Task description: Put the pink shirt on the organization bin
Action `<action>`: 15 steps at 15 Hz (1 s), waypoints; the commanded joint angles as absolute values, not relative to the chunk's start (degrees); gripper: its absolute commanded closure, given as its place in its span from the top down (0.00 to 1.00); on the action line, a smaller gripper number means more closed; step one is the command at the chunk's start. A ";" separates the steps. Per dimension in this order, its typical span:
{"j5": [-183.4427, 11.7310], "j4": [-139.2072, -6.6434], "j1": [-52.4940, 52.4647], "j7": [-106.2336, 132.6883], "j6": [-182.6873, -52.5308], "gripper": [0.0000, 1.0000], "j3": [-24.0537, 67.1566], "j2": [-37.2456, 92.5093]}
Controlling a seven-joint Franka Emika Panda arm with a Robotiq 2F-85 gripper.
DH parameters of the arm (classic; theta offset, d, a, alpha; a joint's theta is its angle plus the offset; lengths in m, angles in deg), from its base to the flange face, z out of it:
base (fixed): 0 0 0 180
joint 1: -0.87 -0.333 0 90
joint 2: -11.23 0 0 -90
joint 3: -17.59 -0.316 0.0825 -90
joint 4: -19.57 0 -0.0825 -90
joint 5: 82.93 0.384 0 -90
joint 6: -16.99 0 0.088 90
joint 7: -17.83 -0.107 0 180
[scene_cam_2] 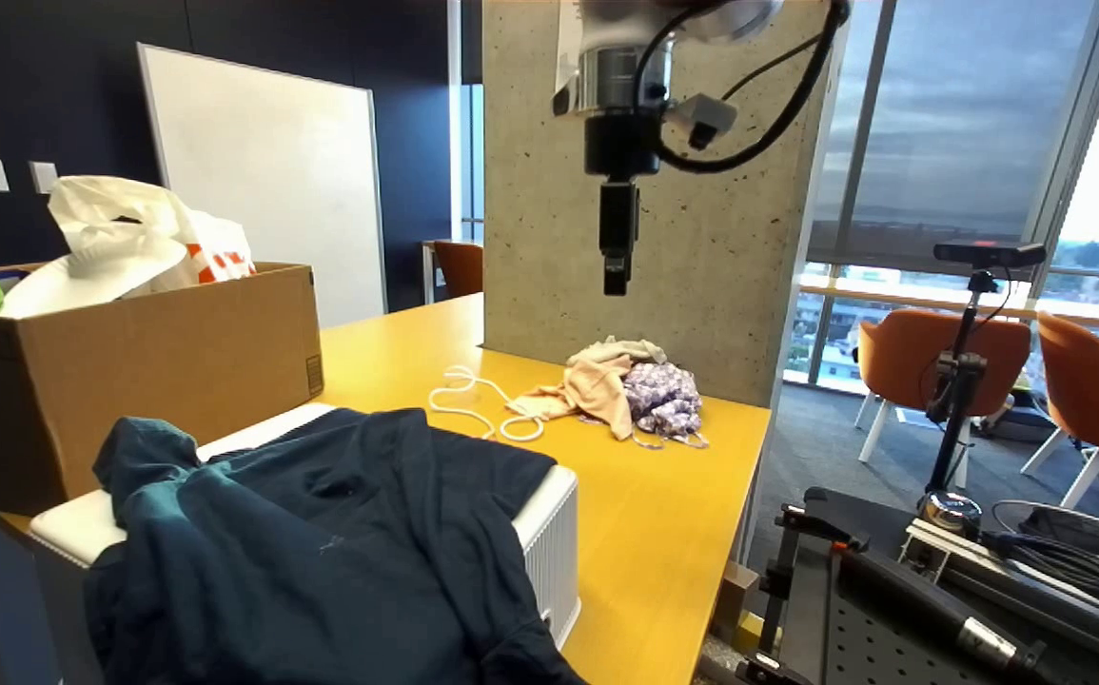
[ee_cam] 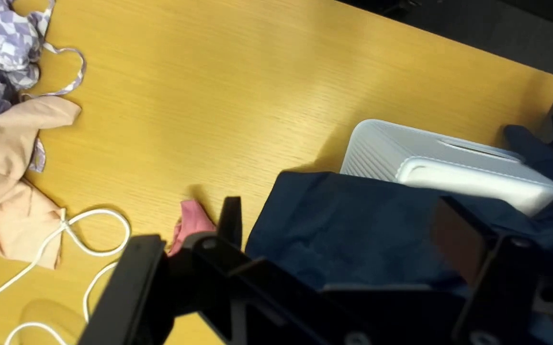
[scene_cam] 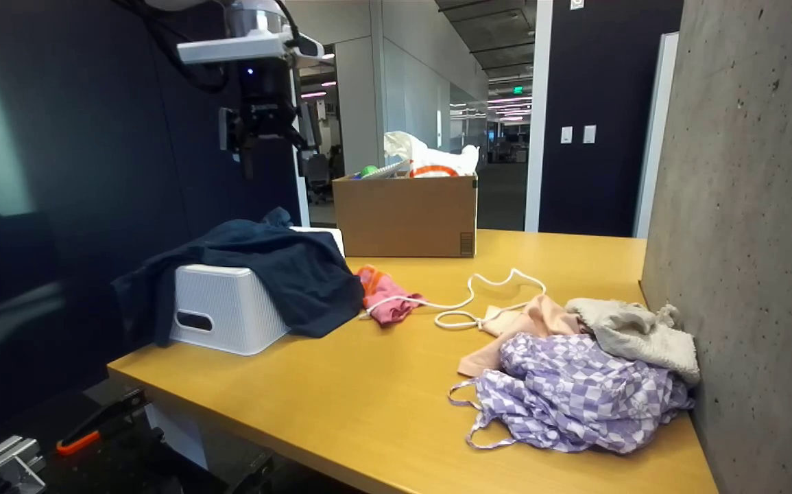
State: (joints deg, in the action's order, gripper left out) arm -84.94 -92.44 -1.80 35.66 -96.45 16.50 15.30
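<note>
A crumpled pink shirt (scene_cam: 396, 302) with an orange part lies on the table beside the bin. A small piece of it shows in the wrist view (ee_cam: 192, 219), partly behind my gripper; it is hidden in an exterior view. The white ribbed organization bin (scene_cam: 224, 312) stands at the table's end, also visible in an exterior view (scene_cam_2: 559, 552) and the wrist view (ee_cam: 372, 151). A navy garment (scene_cam: 258, 254) drapes over most of it. My gripper (ee_cam: 344, 225) is open and empty, high above the navy garment and bin, as both exterior views (scene_cam: 272, 154) (scene_cam_2: 617, 276) show.
A peach cloth (scene_cam: 526, 329), a grey-beige cloth (scene_cam: 636, 336) and a purple checked garment (scene_cam: 574, 391) lie by the concrete pillar (scene_cam: 745, 206). A white cord (scene_cam: 471, 295) runs across the table (scene_cam: 341, 398). A full cardboard box (scene_cam: 406, 216) stands behind the bin.
</note>
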 commanded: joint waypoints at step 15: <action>-90.37 -45.22 4.13 53.70 -106.43 1.00 12.86 65.94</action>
State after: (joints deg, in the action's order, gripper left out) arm -90.34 -55.77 4.14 50.93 -106.79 14.41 57.38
